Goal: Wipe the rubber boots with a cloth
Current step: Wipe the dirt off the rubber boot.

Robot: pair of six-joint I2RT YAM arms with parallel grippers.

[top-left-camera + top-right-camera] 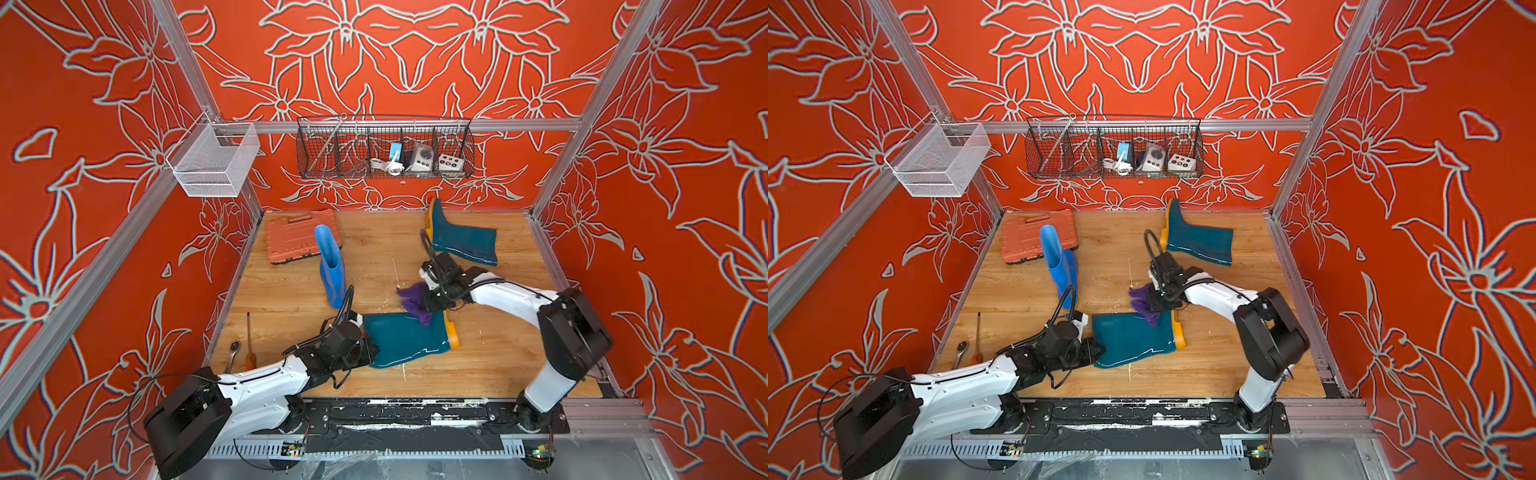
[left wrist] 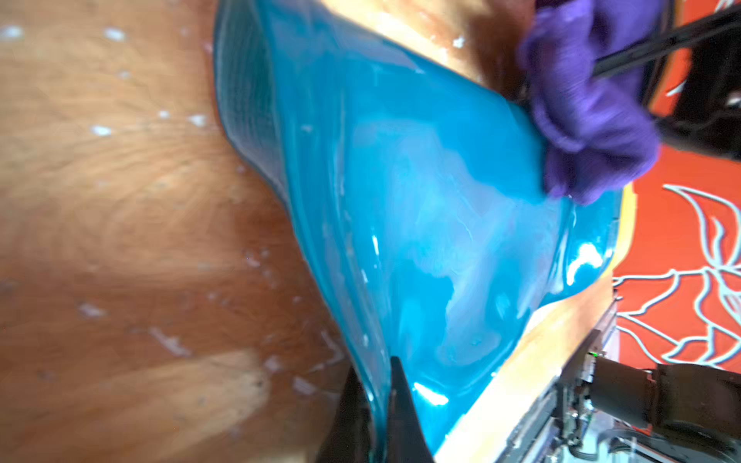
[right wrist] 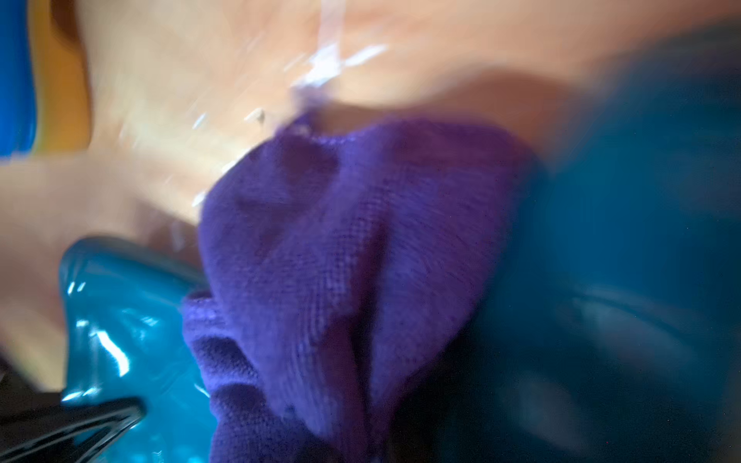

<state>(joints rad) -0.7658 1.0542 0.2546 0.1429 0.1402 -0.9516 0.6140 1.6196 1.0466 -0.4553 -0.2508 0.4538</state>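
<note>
A dark teal rubber boot (image 1: 405, 338) (image 1: 1133, 338) lies on its side on the wooden floor, orange-yellow sole to the right. My left gripper (image 1: 372, 351) (image 2: 379, 385) is shut on the rim of its shaft (image 2: 421, 200). My right gripper (image 1: 428, 301) (image 3: 373, 441) is shut on the bunched purple cloth (image 1: 417, 305) (image 1: 1146, 305) (image 3: 341, 260), which rests on the boot's far edge near the sole (image 2: 581, 120). A bright blue boot (image 1: 332, 266) stands upright at mid-left. Another teal boot (image 1: 461, 239) lies at the back right.
An orange tool case (image 1: 297, 241) lies at the back left behind the blue boot. A ratchet wrench (image 1: 232, 353) and a screwdriver (image 1: 249, 340) lie by the left wall. A dark wire basket (image 1: 384, 151) and a white mesh basket (image 1: 214, 160) hang above the floor.
</note>
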